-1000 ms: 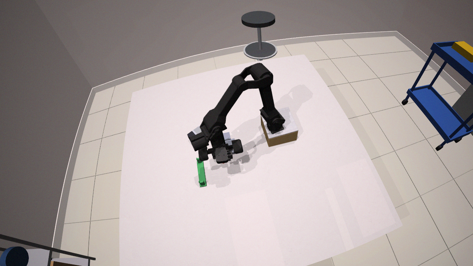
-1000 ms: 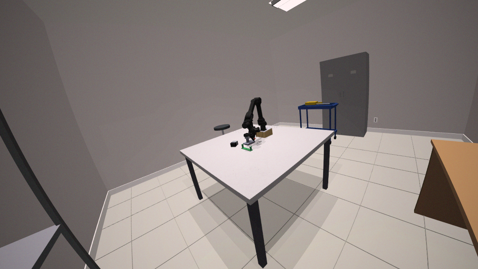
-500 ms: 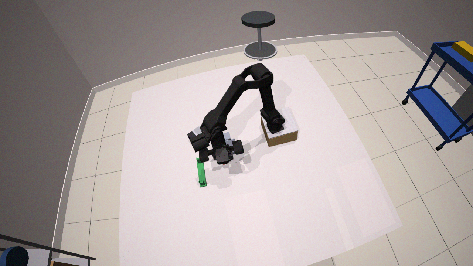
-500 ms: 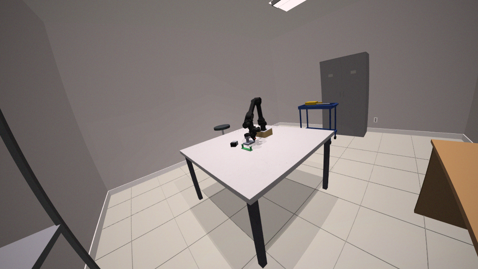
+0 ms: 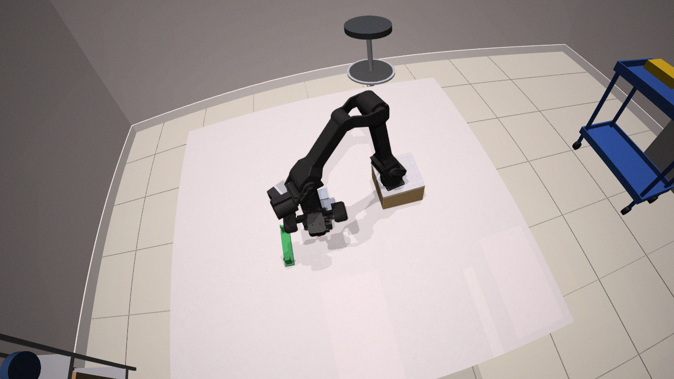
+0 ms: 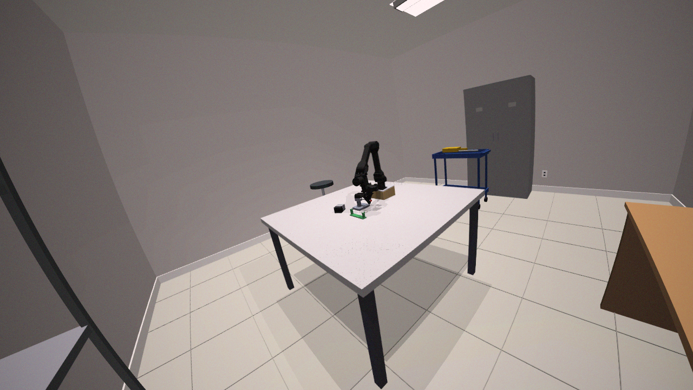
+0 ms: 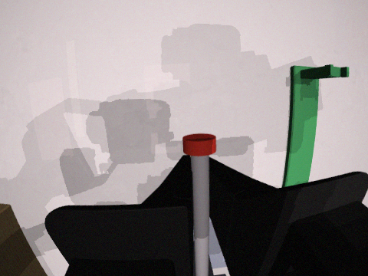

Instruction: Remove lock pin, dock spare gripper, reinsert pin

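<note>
In the wrist view the gripper (image 7: 202,241) is closed on the lock pin (image 7: 201,210), a thin grey rod with a red cap, which stands up between the 2 black fingers; the lower end of the pin is cut by the bottom edge of the picture, so it is hard to say how much of it sits inside the gripper. Behind the fingers a small pale part of the mount (image 7: 217,266) shows, but the socket itself is hidden by the black bodies. To the right a green bracket (image 7: 302,128) lies on the white table (image 7: 103,31), with its far end bent to the side. In the top view the arm (image 5: 329,141) bends down from its wooden base block (image 5: 400,190) and covers almost all of the mount; only a grey corner (image 5: 324,195) appears beside the wrist, and the pin cannot be seen there. The green bracket (image 5: 285,247) lies just in front of the gripper. In the exterior view the spare gripper (image 6: 339,208) is a small dark block on the table, apart from the mount, too small for details
</note>
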Robot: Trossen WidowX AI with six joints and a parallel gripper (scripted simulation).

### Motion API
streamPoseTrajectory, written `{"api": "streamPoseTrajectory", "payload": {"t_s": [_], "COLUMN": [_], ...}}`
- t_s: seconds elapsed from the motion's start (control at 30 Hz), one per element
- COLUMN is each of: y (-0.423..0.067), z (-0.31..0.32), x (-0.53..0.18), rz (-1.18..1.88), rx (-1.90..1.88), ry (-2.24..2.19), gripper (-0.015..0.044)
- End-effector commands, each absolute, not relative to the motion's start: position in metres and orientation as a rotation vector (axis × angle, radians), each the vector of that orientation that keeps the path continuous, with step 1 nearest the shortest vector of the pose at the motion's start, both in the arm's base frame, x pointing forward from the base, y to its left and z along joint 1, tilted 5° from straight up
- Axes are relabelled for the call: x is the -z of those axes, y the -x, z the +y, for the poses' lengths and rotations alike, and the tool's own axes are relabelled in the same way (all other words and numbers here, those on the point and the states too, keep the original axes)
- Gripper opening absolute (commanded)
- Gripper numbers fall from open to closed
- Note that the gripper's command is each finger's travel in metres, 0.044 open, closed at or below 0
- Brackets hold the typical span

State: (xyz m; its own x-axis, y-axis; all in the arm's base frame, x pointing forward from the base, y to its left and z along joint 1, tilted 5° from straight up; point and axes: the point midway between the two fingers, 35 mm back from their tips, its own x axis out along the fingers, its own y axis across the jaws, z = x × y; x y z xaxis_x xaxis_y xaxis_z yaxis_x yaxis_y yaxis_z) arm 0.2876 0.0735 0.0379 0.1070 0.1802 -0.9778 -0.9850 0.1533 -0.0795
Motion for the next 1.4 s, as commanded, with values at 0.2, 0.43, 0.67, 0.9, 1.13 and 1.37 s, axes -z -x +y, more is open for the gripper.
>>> {"api": "streamPoseTrajectory", "payload": {"t_s": [0.2,0.43,0.67,0.9,1.13,1.37], "y": [-0.291,-0.292,-0.292,-0.293,-0.294,-0.295], "z": [0.081,0.086,0.091,0.095,0.1,0.105], "x": [-0.04,-0.04,-0.041,-0.041,-0.041,-0.043], "rz": [1.07,1.072,1.075,1.078,1.081,1.085], "rx": [-1.118,-1.119,-1.121,-1.122,-1.124,-1.127], "ry": [1.006,1.005,1.003,1.002,1.001,0.999], "gripper": [0.0,0.0,0.0,0.0,0.0,0.0]}}
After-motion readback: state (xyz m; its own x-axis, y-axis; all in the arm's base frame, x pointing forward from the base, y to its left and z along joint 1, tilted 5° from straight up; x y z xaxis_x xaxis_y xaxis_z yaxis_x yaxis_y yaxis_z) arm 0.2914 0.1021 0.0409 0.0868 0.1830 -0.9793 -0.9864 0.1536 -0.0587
